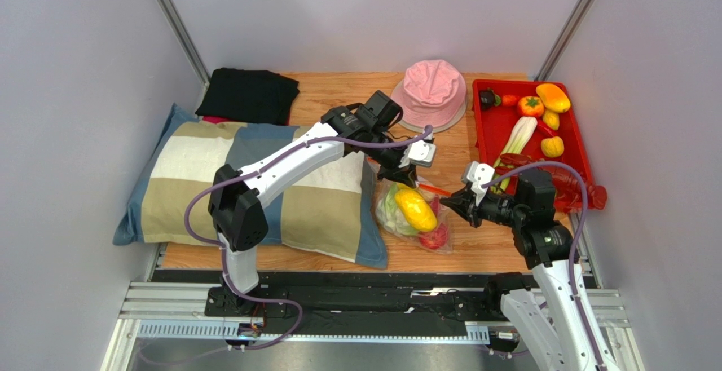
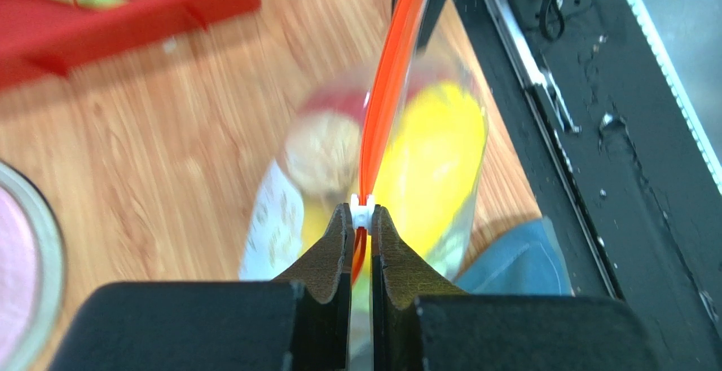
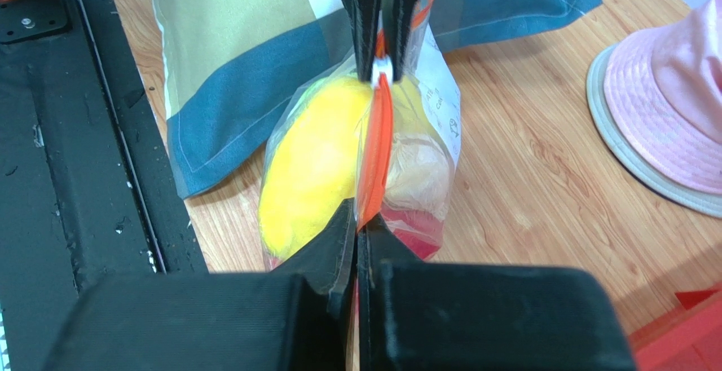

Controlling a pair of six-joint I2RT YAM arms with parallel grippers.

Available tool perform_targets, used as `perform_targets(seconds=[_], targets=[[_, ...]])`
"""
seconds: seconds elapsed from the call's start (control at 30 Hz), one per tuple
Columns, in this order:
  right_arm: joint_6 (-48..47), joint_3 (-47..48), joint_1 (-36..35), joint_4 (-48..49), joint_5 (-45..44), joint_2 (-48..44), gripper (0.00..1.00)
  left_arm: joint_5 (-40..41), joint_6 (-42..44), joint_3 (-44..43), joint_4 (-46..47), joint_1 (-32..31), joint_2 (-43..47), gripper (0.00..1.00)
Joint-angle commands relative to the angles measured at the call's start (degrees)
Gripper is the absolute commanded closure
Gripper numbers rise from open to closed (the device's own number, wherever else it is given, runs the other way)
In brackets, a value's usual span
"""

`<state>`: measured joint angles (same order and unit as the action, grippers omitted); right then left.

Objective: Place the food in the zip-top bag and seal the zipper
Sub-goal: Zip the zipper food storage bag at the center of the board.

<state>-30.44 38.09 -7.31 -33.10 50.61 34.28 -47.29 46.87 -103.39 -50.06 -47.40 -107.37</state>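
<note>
Wooden tabletop (image 1: 339, 92) between pale walls, striped pillow (image 1: 254, 185) left, pink hat (image 1: 432, 92), red tray (image 1: 491, 134) right, my left gripper (image 2: 362, 219) and right gripper (image 3: 357, 219) both pinched on the zipper (image 3: 375, 151), zip-top bag (image 1: 413, 212) mid-table beside the pillow, yellow food (image 3: 313, 159) inside, perhaps a lemon.

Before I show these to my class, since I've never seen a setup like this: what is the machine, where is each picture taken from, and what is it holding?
These are two robot arms bolted at the near edge of a wooden table. The wide picture comes from a fixed camera above and behind them. The other two come from small cameras on each wrist, looking along that arm's own two fingers.

On the table lie a striped pillow, a folded black cloth, a pink hat and a red tray of toy fruit and vegetables.

Between the arms is a clear zip-top bag already holding some toy food, including a big yellow piece. The left gripper and the right gripper are each shut on the bag's orange-red zipper, the left on its white slider and the right at one end.
</note>
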Motion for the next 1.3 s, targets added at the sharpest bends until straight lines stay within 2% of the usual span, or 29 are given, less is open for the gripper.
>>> perform_targets(seconds=[0.0, 0.57, 0.63, 0.83, 0.93, 1.07, 1.27], targets=[[-2.1, 2.7, 1.5, -1.3, -0.5, -2.2, 1.0, 6.2, 2.8, 4.1, -4.6, 4.7, 3.2, 0.92], [-2.9, 5.5, 6.8, -5.8, -6.9, -3.3, 1.0, 10.7, 8.2, 9.9, -8.5, 17.9, 7.6, 0.88], [-2.6, 5.7, 9.2, -5.9, -7.5, -3.3, 1.0, 10.9, 9.0, 10.1, -8.9, 19.0, 8.2, 0.88], [-1.2, 6.6, 10.6, -6.2, -8.9, -3.0, 1.0, 10.1, 11.5, 10.8, -10.8, 19.4, 10.6, 0.88], [-1.9, 7.4, 10.7, -8.6, -6.8, -2.6, 1.0, 8.5, 11.0, 10.3, -11.6, 19.2, 11.7, 0.88], [-5.9, 10.3, 10.7, -17.2, -3.3, -1.3, 1.0, 3.6, 13.5, 6.6, -20.0, 16.7, 12.4, 0.89], [-11.0, 15.3, 10.7, -29.4, 0.0, 1.8, 1.0, 0.7, 14.8, 3.0, -28.2, 11.8, 13.3, 0.89]])
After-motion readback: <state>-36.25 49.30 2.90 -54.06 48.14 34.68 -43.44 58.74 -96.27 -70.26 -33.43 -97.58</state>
